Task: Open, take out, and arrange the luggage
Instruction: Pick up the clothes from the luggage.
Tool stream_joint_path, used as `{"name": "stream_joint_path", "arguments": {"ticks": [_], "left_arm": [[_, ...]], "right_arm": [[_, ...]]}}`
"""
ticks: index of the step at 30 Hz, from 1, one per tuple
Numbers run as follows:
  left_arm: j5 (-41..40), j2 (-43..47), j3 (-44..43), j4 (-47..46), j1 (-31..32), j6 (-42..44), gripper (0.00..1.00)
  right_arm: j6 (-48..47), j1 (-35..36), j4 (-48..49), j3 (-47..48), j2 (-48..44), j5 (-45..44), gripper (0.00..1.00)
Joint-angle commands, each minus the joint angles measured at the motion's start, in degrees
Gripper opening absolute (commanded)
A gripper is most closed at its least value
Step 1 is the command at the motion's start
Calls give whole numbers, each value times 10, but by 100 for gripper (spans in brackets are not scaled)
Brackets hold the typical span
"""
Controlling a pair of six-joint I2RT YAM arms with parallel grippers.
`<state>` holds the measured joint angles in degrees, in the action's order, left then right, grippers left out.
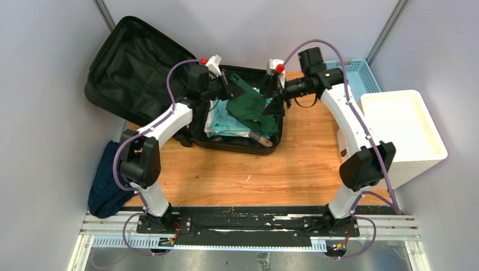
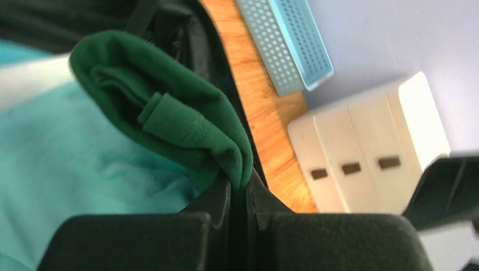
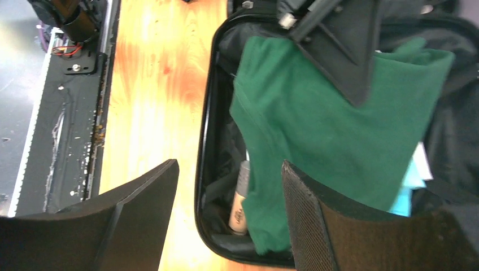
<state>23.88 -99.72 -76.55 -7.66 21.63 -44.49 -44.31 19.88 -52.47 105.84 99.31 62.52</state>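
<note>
The black luggage [image 1: 133,68] lies open at the back of the table, its lid leaning on the left wall. Its base holds a teal garment [image 1: 223,121] and a beige tube [image 1: 262,139]. My left gripper [image 1: 229,84] is shut on a dark green garment [image 1: 251,104], lifted over the base; the left wrist view shows the cloth [image 2: 186,124] pinched between the jaws. My right gripper [image 1: 274,100] is open and empty beside the green garment's right edge. In the right wrist view the gripper [image 3: 229,165] hangs over the luggage rim [image 3: 206,141], with the garment [image 3: 327,130] and tube [image 3: 240,197] below.
A light-blue mesh basket [image 1: 358,73] stands at the back right and a white drawer unit [image 1: 401,130] at the right. A dark blue cloth [image 1: 107,180] hangs over the table's left edge. Bare wood [image 1: 254,175] lies in front of the luggage.
</note>
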Motion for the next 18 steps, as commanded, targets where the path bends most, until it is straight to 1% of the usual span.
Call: {"name": "stream_joint_path", "arguments": {"ticks": [1, 3, 6, 9, 13, 18], "left_arm": [[142, 23, -52, -11, 1, 205, 0], [167, 24, -81, 34, 1, 263, 0], [167, 24, -152, 169, 2, 371, 0], [174, 27, -219, 270, 3, 461, 0], [174, 55, -252, 335, 6, 551, 0], [172, 102, -253, 397, 26, 656, 0]], "right_arm": [[-44, -39, -20, -15, -20, 27, 70], [-58, -55, -20, -14, -26, 31, 71], [-98, -68, -32, -4, -32, 34, 73], [-157, -70, -67, 22, -31, 29, 73], [-195, -70, -97, 57, -37, 17, 74], [-220, -70, -95, 76, -60, 21, 77]]}}
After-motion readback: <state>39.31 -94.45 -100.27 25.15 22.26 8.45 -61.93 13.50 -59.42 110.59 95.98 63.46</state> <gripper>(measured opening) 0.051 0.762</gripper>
